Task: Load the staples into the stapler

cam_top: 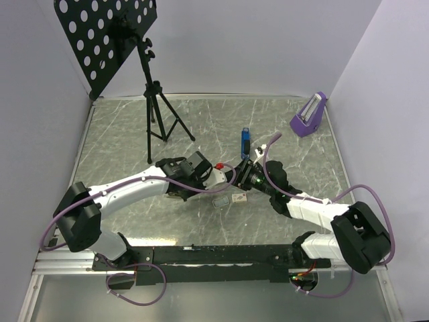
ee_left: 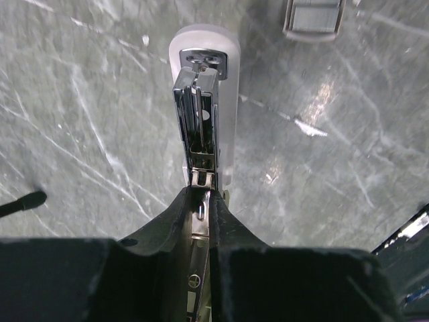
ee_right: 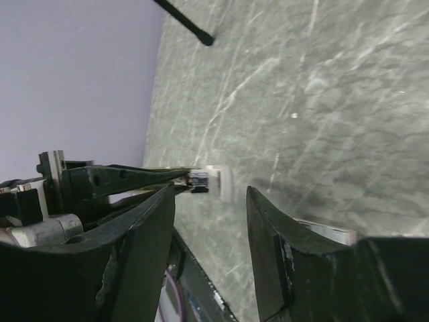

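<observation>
The white stapler (cam_top: 228,178) stands open at mid-table, between both grippers. My left gripper (cam_top: 216,178) is shut on its metal magazine; in the left wrist view the fingers (ee_left: 231,228) pinch the steel rail (ee_left: 198,127), and the white base (ee_left: 228,94) reaches ahead. My right gripper (cam_top: 243,172) is open and empty; in the right wrist view (ee_right: 211,194) the stapler's white tip (ee_right: 220,182) shows beyond the gap. The small pale staple box (cam_top: 239,198) and the grey tray piece (cam_top: 220,200) lie on the table just in front. The tray also shows in the left wrist view (ee_left: 314,17).
A blue tool (cam_top: 246,141) lies just behind the grippers. A purple object (cam_top: 308,115) stands at the back right. A black tripod (cam_top: 155,114) with a perforated panel (cam_top: 107,37) stands at the back left. Walls close in the table on three sides.
</observation>
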Controlling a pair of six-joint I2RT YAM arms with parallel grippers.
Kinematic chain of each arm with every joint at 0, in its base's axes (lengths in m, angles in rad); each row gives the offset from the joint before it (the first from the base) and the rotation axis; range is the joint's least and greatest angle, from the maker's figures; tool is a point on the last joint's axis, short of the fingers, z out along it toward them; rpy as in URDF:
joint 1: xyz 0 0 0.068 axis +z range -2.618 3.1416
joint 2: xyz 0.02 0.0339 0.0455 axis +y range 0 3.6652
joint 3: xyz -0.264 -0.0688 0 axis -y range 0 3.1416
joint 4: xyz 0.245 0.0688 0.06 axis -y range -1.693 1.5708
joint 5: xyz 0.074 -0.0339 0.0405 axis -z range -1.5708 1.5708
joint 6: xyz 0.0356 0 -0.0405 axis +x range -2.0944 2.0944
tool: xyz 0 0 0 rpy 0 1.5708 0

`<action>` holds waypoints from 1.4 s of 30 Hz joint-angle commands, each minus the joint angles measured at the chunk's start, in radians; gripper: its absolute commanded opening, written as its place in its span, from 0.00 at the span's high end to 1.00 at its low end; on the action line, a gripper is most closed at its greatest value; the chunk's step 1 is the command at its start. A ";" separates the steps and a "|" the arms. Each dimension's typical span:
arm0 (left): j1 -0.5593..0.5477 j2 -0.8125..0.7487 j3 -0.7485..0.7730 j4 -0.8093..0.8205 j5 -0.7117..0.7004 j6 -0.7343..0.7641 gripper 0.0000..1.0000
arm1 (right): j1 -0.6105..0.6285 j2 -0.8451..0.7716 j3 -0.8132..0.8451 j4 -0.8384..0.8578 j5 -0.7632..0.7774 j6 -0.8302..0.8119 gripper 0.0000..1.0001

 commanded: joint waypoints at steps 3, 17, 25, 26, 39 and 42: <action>0.004 0.028 0.003 -0.086 0.002 0.032 0.99 | -0.030 -0.070 -0.048 -0.048 0.105 -0.072 0.46; 0.030 0.135 0.028 -0.156 -0.012 0.021 0.96 | -0.033 -0.171 -0.120 -0.081 0.222 -0.106 0.46; 0.030 0.204 0.039 -0.169 -0.001 0.020 0.88 | -0.032 -0.179 -0.127 -0.077 0.230 -0.109 0.46; 0.030 0.209 0.042 -0.176 0.000 0.021 0.89 | -0.032 -0.176 -0.127 -0.078 0.230 -0.112 0.46; 0.023 0.152 0.075 -0.149 -0.029 0.007 0.41 | -0.032 -0.190 -0.127 -0.083 0.231 -0.130 0.46; 0.021 0.125 0.080 -0.140 -0.035 0.001 0.26 | -0.030 -0.193 -0.122 -0.085 0.222 -0.146 0.46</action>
